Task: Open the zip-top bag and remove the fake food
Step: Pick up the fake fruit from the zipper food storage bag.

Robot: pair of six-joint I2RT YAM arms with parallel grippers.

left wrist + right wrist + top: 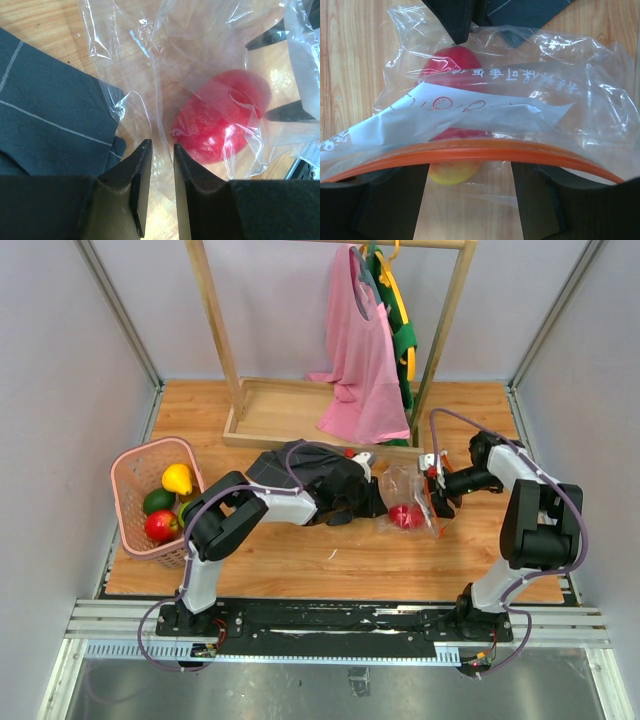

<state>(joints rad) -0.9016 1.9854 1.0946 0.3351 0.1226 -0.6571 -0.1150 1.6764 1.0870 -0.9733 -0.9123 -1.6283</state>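
Observation:
The clear zip-top bag lies on the wooden table between my two grippers. Inside it is one piece of fake food, a red fruit with a yellow underside. My left gripper is closing its jaws on a fold of the bag's closed end, with dark checked cloth just to its left. My right gripper stands open at the bag's mouth, and the orange zip strip arcs across in front of its spread fingers. A white label lies on the plastic.
A pink basket at the left edge holds yellow, dark green and red fruits. The dark cloth lies beneath my left wrist. Behind stands a wooden rack with a hanging pink garment. Grey walls close in both sides.

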